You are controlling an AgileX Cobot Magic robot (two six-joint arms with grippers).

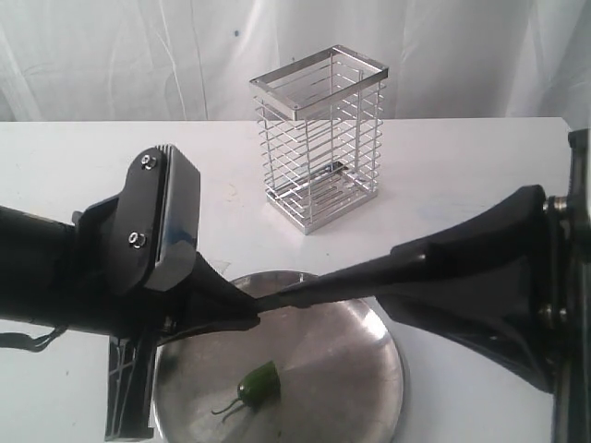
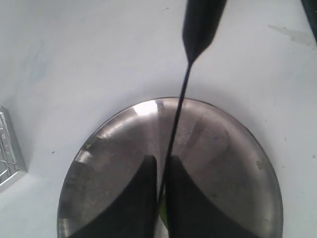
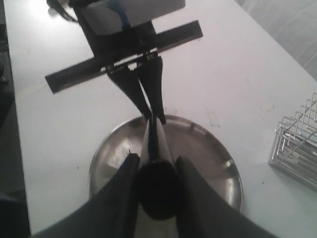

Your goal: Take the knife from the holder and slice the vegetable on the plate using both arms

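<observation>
The left gripper (image 1: pixel 249 310) covers part of the plate (image 1: pixel 355 369), whose front rim is cut off.

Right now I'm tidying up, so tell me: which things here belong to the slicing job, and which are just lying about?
In the job: knife, pepper, plate, wire holder, left gripper, right gripper.
Not part of it: table, white curtain behind.

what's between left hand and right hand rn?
The knife: handle in the right hand, blade tip in the left hand, over the plate. Clearest in the right wrist view.
</observation>
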